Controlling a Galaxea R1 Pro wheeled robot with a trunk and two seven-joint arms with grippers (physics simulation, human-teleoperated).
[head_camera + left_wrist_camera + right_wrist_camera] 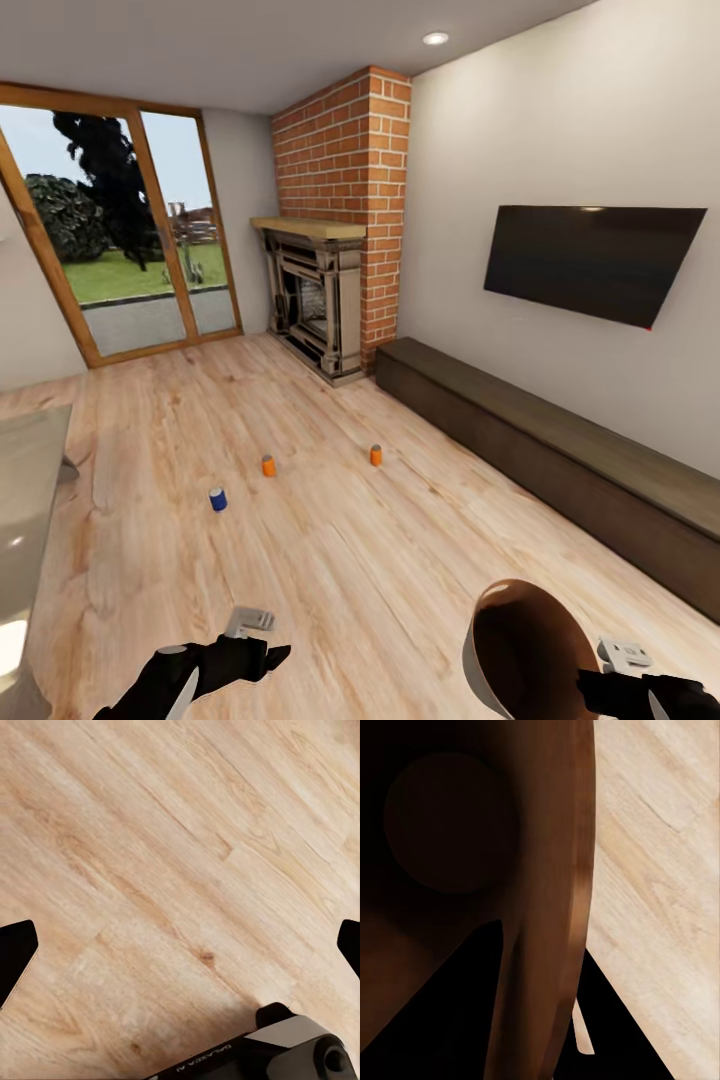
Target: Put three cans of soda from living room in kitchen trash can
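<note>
On the plank floor [330, 560] ahead of me stand three soda cans, apart from one another and all upright: a blue can [217, 498] nearest, an orange can [268, 465] beyond it, and a second orange can [375, 455] toward the brick fireplace [325, 300]. I carry the trash can [520, 650] in my right gripper [625, 680], tilted so its copper inside faces me, probably ready to collect the cans here; its jaws clamp the rim. My left gripper [235, 655] hangs empty over bare floor, jaws spread wide.
</note>
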